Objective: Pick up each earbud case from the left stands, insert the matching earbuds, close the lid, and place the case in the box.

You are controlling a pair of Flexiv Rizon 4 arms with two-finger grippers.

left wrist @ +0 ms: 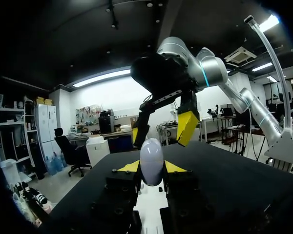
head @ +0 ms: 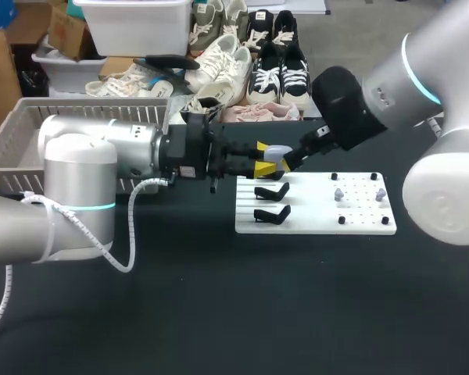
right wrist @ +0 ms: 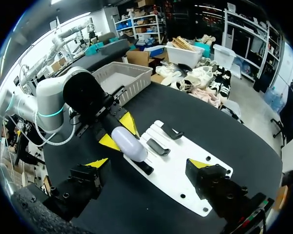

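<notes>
Earbud case (left wrist: pixel 151 162) is clamped between left fingers (left wrist: pixel 129 167); right fingers (left wrist: pixel 187 127), spread just ahead, should pinch its lid squarely.

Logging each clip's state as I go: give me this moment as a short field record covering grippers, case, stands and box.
left gripper: shut on the earbud case, held over the white board
right gripper: open, just ahead of the case
stands: two black ones in clear view, both empty
earbuds: on the board's right half
basket: grey, at the table's far left
</notes>
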